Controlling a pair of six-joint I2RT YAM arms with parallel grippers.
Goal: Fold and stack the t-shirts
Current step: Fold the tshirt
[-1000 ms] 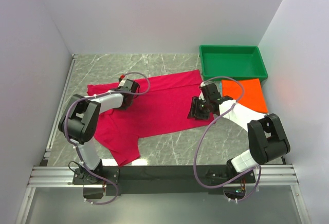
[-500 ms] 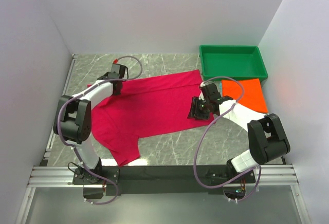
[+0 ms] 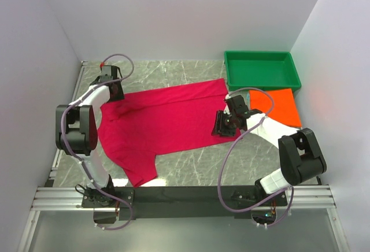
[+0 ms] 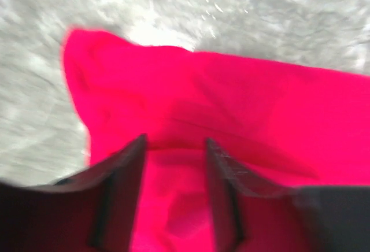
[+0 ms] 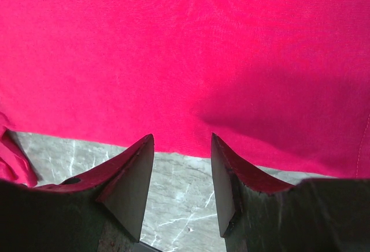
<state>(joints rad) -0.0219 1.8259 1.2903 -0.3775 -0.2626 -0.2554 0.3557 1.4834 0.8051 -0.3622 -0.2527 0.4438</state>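
A crimson-pink t-shirt [image 3: 167,122] lies spread flat across the marble table. My left gripper [image 3: 113,93] is at its far left corner. In the left wrist view this gripper [image 4: 175,142] is open, its blurred fingers [image 4: 118,194] standing apart over rumpled pink cloth [image 4: 243,102]. My right gripper [image 3: 222,126] hovers at the shirt's near right hem. In the right wrist view it [image 5: 181,137] is open, with bare marble between the fingers and the hem [image 5: 185,90] just beyond the tips. A folded bright orange t-shirt [image 3: 277,106] lies at the right.
A green plastic tray [image 3: 231,74] stands at the back right, just behind the orange shirt. White walls close in the left, back and right sides. Bare marble [image 3: 196,168] shows between the shirt and the arm bases.
My left gripper has moved left and toward the back along the shirt, drawing cloth out to the left, and its jaws have parted. The right arm has stayed put.
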